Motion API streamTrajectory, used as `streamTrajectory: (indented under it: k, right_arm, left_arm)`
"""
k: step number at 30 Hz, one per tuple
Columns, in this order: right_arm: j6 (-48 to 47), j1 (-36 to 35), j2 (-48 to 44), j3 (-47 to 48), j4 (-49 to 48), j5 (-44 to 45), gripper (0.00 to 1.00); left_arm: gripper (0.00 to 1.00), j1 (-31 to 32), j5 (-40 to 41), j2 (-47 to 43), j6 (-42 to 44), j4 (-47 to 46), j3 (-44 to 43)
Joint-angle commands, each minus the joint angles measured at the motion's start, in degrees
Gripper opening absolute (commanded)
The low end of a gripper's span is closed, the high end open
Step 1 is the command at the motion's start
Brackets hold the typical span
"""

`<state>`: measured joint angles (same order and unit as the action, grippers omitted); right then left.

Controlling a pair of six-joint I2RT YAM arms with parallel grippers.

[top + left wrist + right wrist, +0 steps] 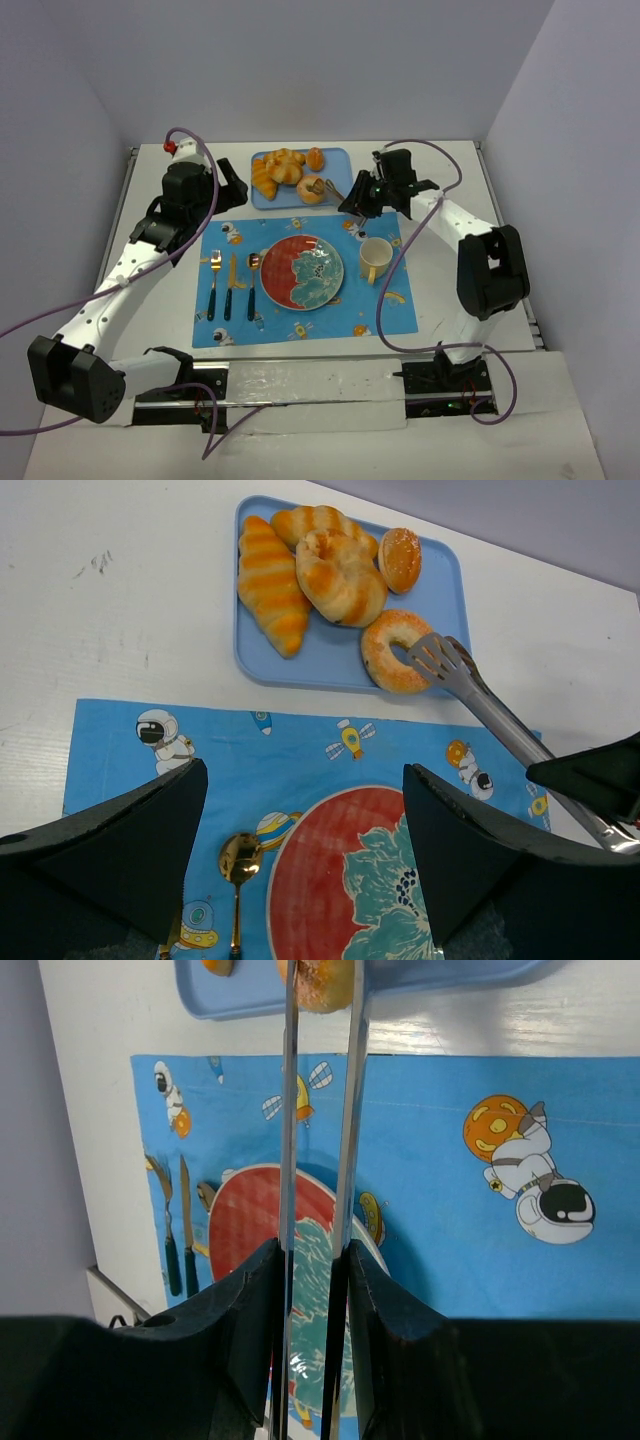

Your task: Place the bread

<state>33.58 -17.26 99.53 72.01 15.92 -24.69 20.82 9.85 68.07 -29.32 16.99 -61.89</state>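
- Near side, at left gripper [303,775]: gapes wide, grips nothing, hangs beside bread tray.
- At right gripper [315,1260]: squeezes tight on long steel tongs [289,1160].
- Further out, at tong tips: pinches golden ring-shaped bread [378,658], resting on blue plastic tray [450,590], near right corner.
- Grasp step, by the look of it; next calls for a clean lift, then a carry back to plate.
- Watch striped croissants [270,585] crowding beside, yellow cup [375,258] near the path.

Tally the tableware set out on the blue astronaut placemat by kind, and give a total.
Gold fork with a dark blue handle: 1
Gold knife with a dark blue handle: 1
Gold spoon with a dark blue handle: 1
Round red and teal plate: 1
Pale yellow cup: 1
Total: 5
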Motion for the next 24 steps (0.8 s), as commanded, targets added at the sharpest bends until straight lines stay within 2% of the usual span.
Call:
streamTrajectory:
  k: [1, 15, 24]
  right_arm:
    - [-0.9, 1.2, -5.5, -0.6, -0.5, 0.4, 0.2]
    - [-2.7, 1.6, -10.6, -0.3, 3.2, 0.5, 0.19]
    - [-3.7, 0.1, -18.7, -2.4, 7.4, -2.8, 0.19]
  left_arm:
    - [0.89, -0.3, 0.3, 0.0, 0.8, -0.4, -2.6]
    - [0.89, -0.3, 0.7, 0.2, 0.9, -0.3, -2.5]
    - [0.89, -0.3, 0.6, 0.3, 0.9, -0.2, -2.6]
